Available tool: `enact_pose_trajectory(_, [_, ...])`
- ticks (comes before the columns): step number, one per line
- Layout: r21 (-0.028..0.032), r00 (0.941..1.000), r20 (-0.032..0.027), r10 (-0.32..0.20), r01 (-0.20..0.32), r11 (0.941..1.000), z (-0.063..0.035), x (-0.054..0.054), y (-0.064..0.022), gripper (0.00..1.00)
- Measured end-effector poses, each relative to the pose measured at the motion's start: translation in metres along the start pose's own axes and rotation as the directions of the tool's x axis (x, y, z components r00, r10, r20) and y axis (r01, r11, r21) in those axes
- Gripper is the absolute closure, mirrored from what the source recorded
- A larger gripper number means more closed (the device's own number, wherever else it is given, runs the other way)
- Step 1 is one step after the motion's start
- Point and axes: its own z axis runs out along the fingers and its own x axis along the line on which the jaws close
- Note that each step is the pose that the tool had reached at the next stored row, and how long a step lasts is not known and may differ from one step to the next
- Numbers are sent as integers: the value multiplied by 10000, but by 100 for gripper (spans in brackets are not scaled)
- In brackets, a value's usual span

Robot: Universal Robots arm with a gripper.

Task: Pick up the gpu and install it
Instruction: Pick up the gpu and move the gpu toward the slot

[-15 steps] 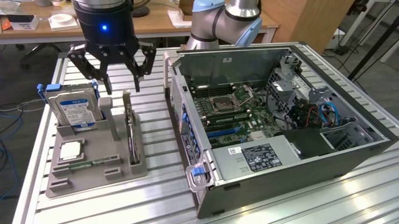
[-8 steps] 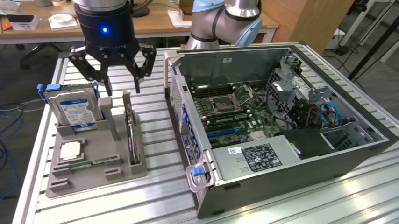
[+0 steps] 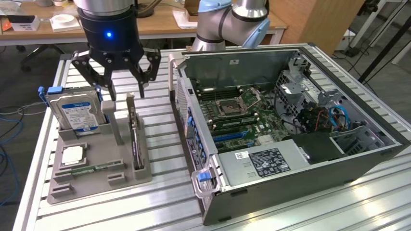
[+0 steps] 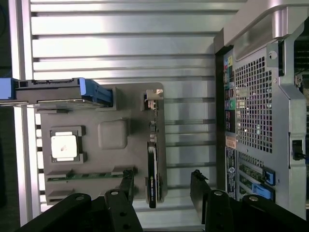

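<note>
Hovering above the grey holder point(image 3: 96, 186), the gripper point(image 3: 125, 91) carries nothing and its fingers point(image 3: 146, 74) are spread wide. That looks like the width needed to drop astride a thin card.

The gpu point(image 3: 135, 144) is untouched. It stands on edge in the slot along the holder's side nearest the PC case point(image 3: 231, 67), bracket end up. On-edge storage probably leaves its upper edge free for a pinch from above.

In the wrist view the card runs between the two fingers, nearer one than the other, so alignment looks rough rather than centred.

The hard drive point(image 3: 74, 113) stands upright at the holder's far corner. The CPU point(image 3: 72, 155) lies flat and the memory stick point(image 3: 90, 169) stands on edge in the holder.

The case lies open-side up just beside the holder, likely so the board slots can be reached from above.
</note>
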Motion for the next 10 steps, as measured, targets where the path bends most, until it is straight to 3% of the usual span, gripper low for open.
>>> enact_pose_trajectory(10, [0,10000,0,0,0,10000,84,2,-13,41])
